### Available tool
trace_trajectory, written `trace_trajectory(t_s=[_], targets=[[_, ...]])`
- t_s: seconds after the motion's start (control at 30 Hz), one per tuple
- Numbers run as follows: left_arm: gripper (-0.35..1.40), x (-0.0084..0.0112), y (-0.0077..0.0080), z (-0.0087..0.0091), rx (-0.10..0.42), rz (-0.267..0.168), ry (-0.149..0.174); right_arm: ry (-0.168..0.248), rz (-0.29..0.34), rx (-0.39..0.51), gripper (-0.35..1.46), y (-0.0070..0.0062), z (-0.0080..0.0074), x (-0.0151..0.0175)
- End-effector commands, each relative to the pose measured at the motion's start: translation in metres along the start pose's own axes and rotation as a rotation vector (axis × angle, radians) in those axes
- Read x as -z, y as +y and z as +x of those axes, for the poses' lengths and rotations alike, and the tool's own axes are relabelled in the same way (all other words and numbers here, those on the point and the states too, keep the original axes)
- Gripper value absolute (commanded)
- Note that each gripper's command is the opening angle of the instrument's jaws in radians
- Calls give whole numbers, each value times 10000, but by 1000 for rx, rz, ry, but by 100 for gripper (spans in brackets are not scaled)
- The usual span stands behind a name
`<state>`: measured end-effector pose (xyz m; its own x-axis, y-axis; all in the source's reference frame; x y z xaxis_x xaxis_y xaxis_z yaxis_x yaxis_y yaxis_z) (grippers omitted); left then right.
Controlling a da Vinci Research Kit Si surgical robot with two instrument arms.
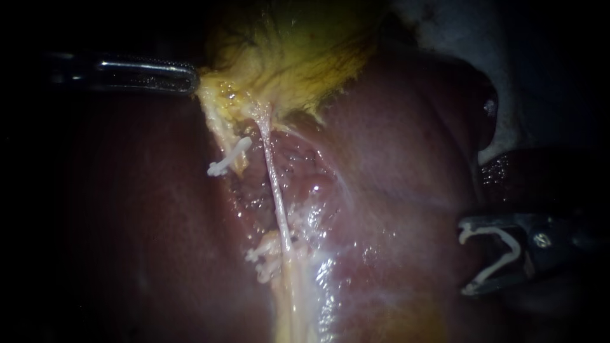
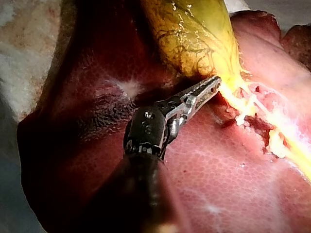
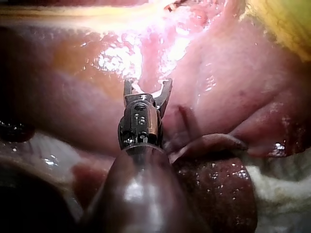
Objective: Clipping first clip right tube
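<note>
- Over at the right edge of the endoscope view, the right instrument hangs clear of the tissue. Its jaws are spread wide with an open white clip seated between them, one leg against each jaw.
- Loaded but not yet applied, I'd say: this is the approach, with the clip well apart from its target.
- That target, the right tube, runs as a thin pale strand from the gallbladder down across the liver. The stretch I can see is bare of clips.
- Up top, the left instrument has its jaws clamped on the yellow tissue at the gallbladder's neck, drawing it to a point, and the strand looks taut.
- Next move, to my eye: bring the open jaws in across the liver, slip one either side of the strand, square to it, and only then close.
- Watch the neighbours. Just beside the strand, another tube already carries an upper clip, and lower clips crowd the strand's foot. Snagging those, or scooping up liver surface, is the risk.
</note>
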<state>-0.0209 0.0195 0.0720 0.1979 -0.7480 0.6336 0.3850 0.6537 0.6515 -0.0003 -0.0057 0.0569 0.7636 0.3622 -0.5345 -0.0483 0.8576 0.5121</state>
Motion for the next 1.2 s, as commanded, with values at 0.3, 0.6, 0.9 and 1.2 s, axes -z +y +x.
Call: trace_trajectory(t_s=[0.3,0.6,0.9,1.2], targets=[[-35,-1,0,1,-1,-1,0,95,72,5,60,7,21,-20],[-35,-2,-1,2,-1,-2,0,186,128,-33,60,21,35,-38],[-35,-2,-1,2,-1,-2,0,259,164,-99,60,31,49,-57],[-35,-2,-1,3,-1,-2,0,311,221,-157,59,44,64,-78]])
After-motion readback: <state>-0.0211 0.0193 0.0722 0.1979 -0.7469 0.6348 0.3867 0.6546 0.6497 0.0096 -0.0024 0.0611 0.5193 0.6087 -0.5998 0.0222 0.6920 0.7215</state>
